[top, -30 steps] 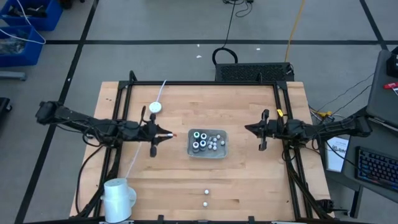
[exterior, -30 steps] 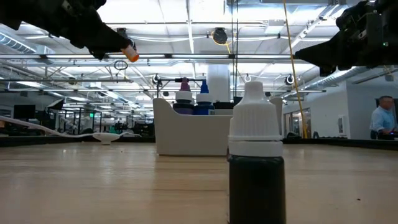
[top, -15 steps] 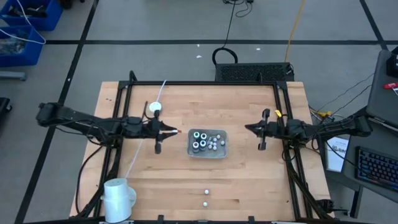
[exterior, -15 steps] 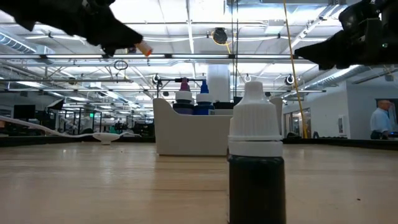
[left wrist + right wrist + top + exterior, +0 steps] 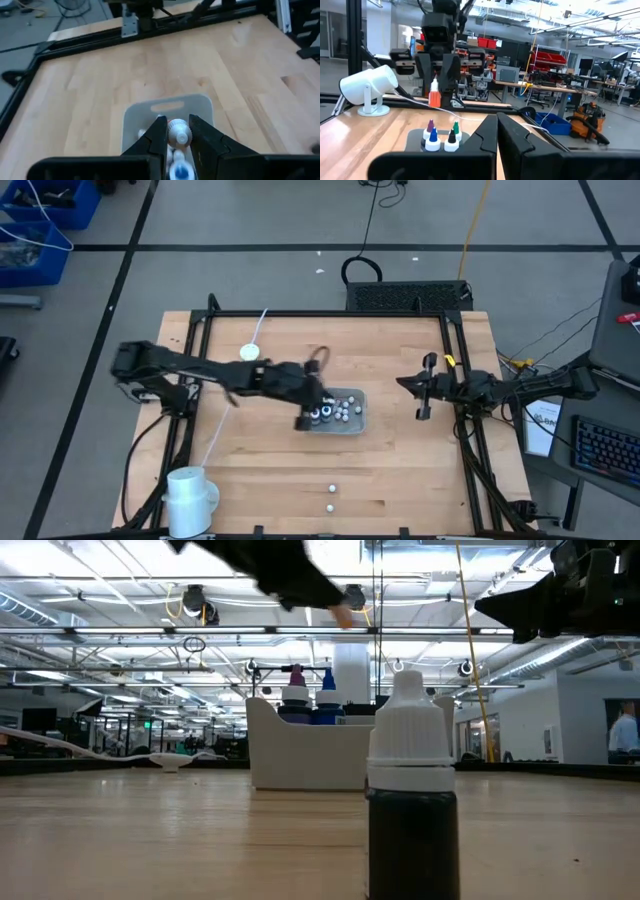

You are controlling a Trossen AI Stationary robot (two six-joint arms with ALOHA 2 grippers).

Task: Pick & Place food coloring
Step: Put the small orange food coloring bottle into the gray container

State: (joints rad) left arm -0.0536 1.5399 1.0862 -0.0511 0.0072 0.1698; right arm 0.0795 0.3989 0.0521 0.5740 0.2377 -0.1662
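Keep the left gripper (image 5: 177, 134), clamped narrowly on a food coloring bottle (image 5: 178, 133), centred over the grey tray (image 5: 200, 105) toward its 9 o'clock side, lower it upright, and leave the shut right gripper (image 5: 424, 388) parked at 3 o'clock.
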